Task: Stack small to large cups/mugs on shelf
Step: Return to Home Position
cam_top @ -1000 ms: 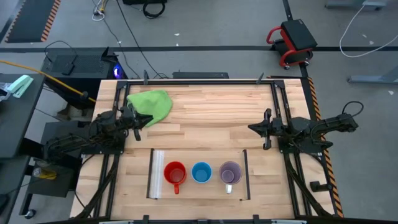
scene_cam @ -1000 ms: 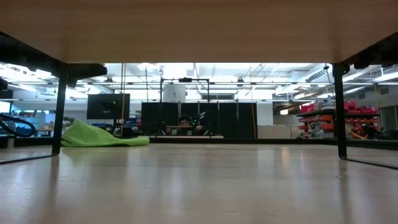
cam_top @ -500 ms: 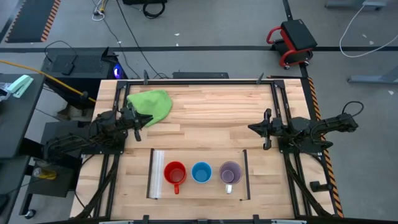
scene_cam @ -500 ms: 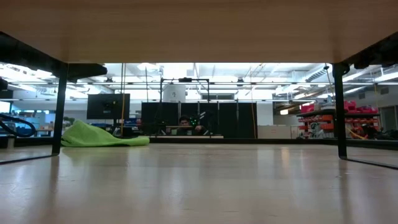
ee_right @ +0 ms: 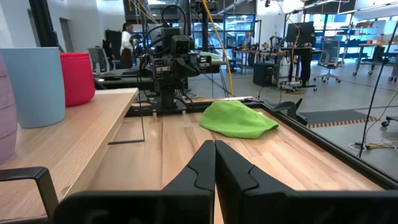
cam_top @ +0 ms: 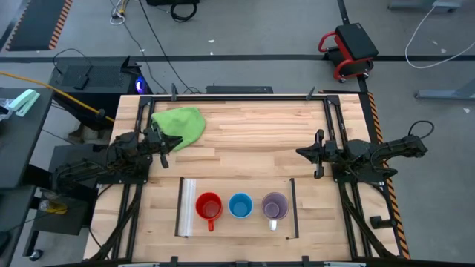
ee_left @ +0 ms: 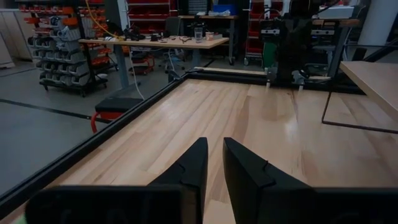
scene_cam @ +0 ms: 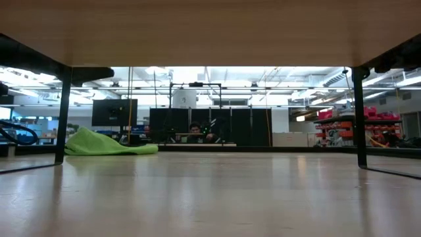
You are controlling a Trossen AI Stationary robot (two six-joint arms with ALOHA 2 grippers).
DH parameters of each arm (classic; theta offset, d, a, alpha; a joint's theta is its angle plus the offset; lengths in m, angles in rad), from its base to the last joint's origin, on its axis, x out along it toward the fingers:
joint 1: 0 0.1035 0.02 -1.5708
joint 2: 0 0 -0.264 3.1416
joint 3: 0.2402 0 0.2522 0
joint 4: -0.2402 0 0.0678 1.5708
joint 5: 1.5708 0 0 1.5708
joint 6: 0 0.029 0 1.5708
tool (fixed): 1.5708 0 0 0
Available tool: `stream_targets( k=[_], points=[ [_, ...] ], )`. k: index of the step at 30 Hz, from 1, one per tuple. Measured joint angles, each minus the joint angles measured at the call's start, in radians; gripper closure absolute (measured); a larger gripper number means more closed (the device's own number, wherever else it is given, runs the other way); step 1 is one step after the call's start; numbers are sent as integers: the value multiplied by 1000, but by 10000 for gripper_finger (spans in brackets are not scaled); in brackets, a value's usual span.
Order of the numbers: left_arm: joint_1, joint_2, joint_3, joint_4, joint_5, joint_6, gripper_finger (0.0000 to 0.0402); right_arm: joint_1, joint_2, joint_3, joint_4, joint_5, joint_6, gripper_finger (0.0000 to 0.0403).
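Note:
Three small mugs stand upright in a row on the light-wood shelf (cam_top: 237,185) near the table's near edge: red (cam_top: 209,205), blue (cam_top: 240,205), translucent purple (cam_top: 274,205). The right wrist view shows the blue mug (ee_right: 40,78), the red mug (ee_right: 78,78) and the purple mug's edge (ee_right: 5,112) on the shelf (ee_right: 81,137). My left gripper (cam_top: 167,142) (ee_left: 214,144) waits at the table's left side, its fingers all but shut with a thin slit between them. My right gripper (cam_top: 303,153) (ee_right: 215,144) waits at the right side, shut. Both touch nothing.
A green cloth (cam_top: 182,124) (scene_cam: 108,143) (ee_right: 238,118) lies in a heap at the table's far left, just beyond my left gripper. The low view looks under the shelf's underside (scene_cam: 210,29), between its thin dark legs (scene_cam: 62,112) (scene_cam: 360,115). Bare tabletop (cam_top: 245,141) lies between the arms.

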Motion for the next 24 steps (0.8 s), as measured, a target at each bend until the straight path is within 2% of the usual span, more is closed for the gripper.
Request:
stream_targets(
  k=[24],
  points=[
    [0, 0, 2, 9, 1, 1, 342, 0, 0, 0, 0, 0, 0, 393]
  ],
)
